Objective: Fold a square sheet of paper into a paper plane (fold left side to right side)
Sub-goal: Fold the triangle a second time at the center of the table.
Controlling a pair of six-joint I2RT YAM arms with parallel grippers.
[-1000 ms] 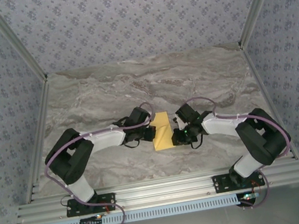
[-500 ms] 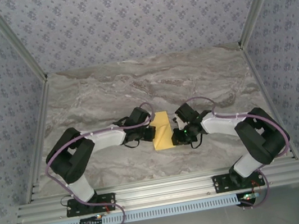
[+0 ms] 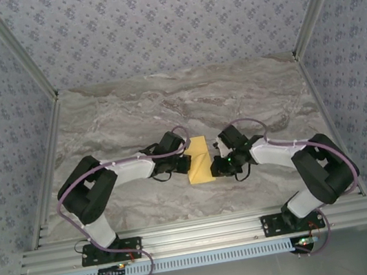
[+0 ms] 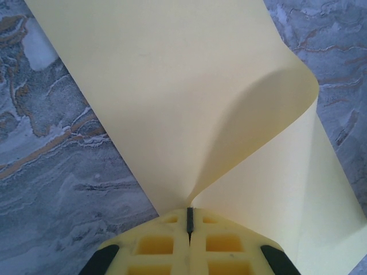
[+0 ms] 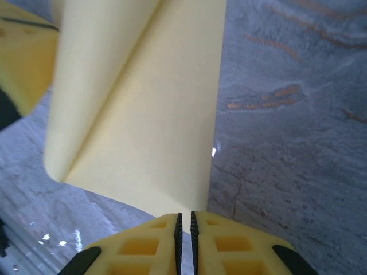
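On veined marble point(image 3: 164, 105), smooth yellow paper point(image 3: 199, 159) curls.

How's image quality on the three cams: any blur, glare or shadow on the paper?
Top external: even, soft light, no glare; the sheet of paper is small but evenly lit. Left wrist: crisp, with a soft shadow under the sheet's curled-over flap. Right wrist: the sheet's curled left edge looks soft-focus, and there are small bright glints on the table.
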